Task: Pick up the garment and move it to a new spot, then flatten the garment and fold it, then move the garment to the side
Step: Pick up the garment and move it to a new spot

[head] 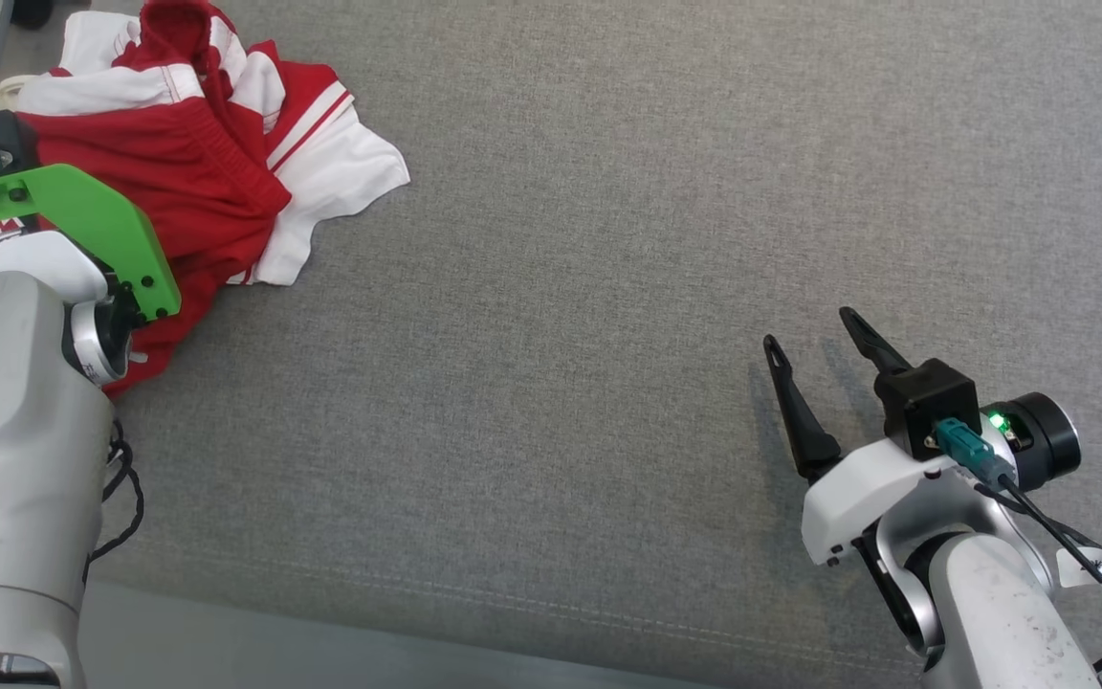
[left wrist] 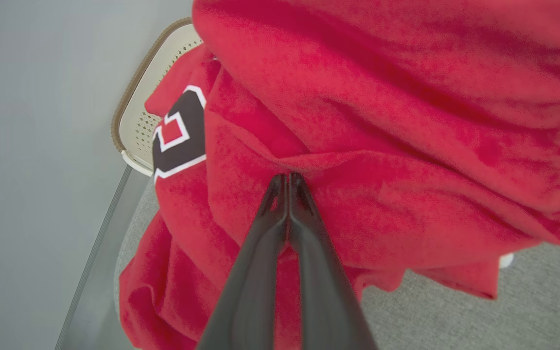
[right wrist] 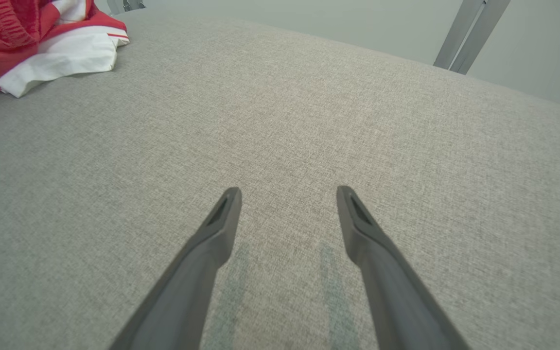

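Observation:
The garment (head: 197, 163), red with white panels and stripes, lies crumpled at the far left of the grey fabric-covered surface (head: 608, 239). In the left wrist view my left gripper (left wrist: 287, 177) has its two dark fingers pressed together on a pinched fold of the garment's (left wrist: 406, 121) red cloth. In the head view its fingers are hidden behind the green wrist bracket (head: 82, 220). My right gripper (head: 808, 326) hovers open low over bare surface at the lower right, far from the garment. Its fingers stand wide apart around my right gripper (right wrist: 287, 190), with the garment (right wrist: 42, 53) at the top left.
A cream perforated basket (left wrist: 136, 121) with a brown rim sits beside the garment at the surface's left edge, partly under the cloth. The surface's near edge (head: 417, 612) runs along the bottom. Metal frame legs (right wrist: 469, 34) stand beyond the far edge.

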